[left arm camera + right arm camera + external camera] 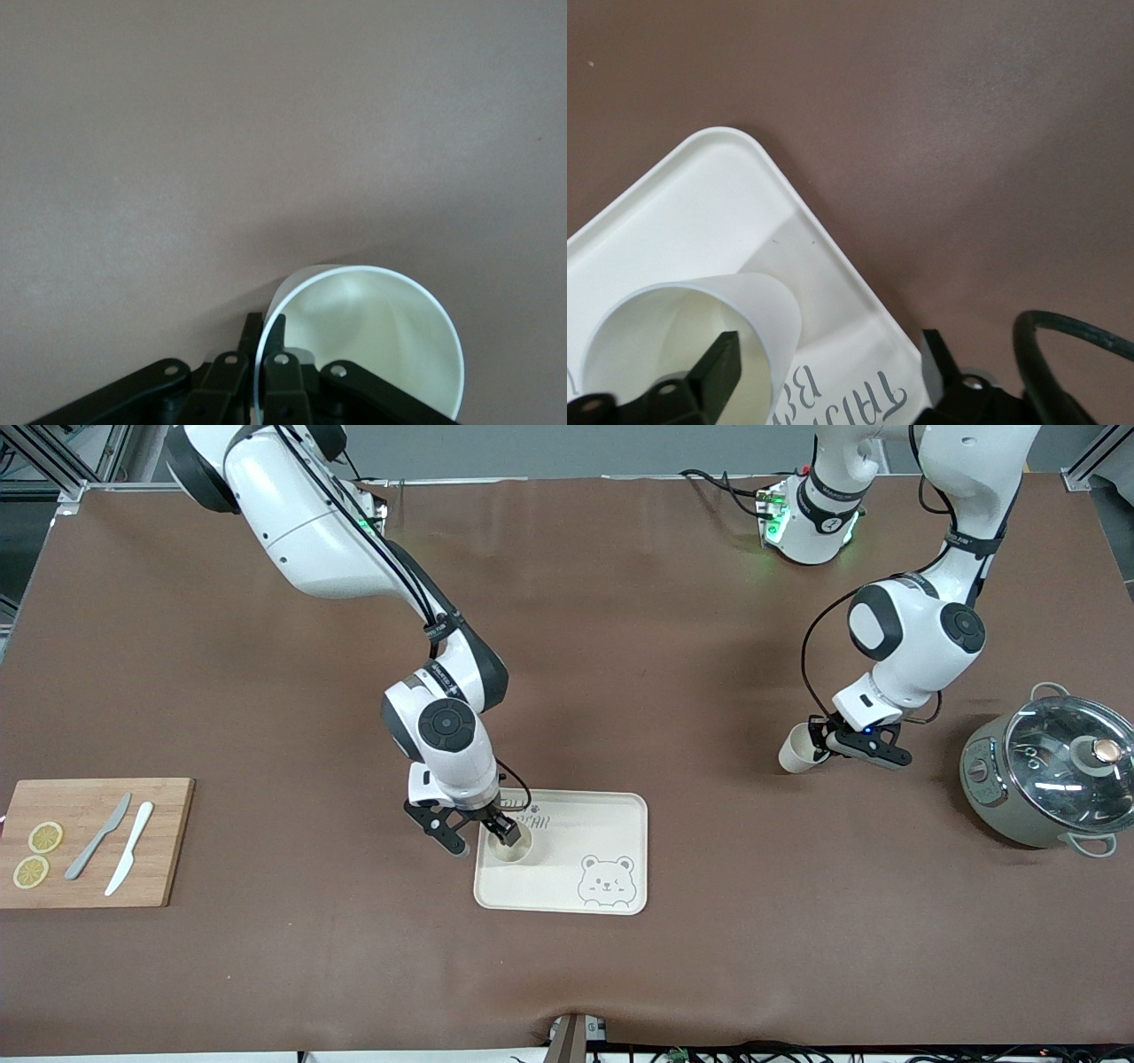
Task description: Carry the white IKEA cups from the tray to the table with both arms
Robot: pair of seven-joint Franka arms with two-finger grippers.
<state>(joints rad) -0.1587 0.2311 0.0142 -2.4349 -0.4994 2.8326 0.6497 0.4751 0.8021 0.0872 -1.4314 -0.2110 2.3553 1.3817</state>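
Note:
One white cup (512,845) stands upright on the bear tray (602,824), at its corner toward the right arm's end. My right gripper (478,834) is open around the cup's wall, one finger inside the cup and the other outside; the right wrist view shows this gripper (828,363), the cup (766,310) and the tray (682,212). My left gripper (824,742) is shut on the rim of the second white cup (800,749) and holds it tilted low over the bare table between tray and pot. The left wrist view shows that gripper (263,329) pinching the cup's wall (372,336).
A grey-green pot with a glass lid (1050,771) stands toward the left arm's end. A wooden cutting board (168,841) with two knives and two lemon slices lies at the right arm's end. The brown mat (567,646) covers the table.

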